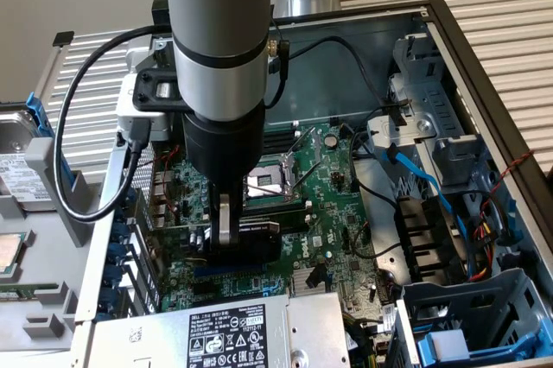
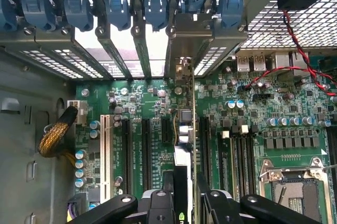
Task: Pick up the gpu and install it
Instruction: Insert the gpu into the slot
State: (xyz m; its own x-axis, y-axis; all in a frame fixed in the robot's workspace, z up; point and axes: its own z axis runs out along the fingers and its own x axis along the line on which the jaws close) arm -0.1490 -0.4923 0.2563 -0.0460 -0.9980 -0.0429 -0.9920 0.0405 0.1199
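Claw (image 2: 184, 203) pinching gpu (image 2: 184, 134) upright, edge-on. Motherboard (image 2: 142, 129) directly beneath claw, card's lower edge at a slot. Seated or not: can't tell.

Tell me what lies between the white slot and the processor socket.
In the wrist view: black slots, with the gpu standing on edge among them, held in the gripper.

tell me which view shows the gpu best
The wrist view: the gpu runs edge-on from the gripper towards the rear slots, upright over the motherboard. The exterior view gives part of its black shroud, with a finger in front.
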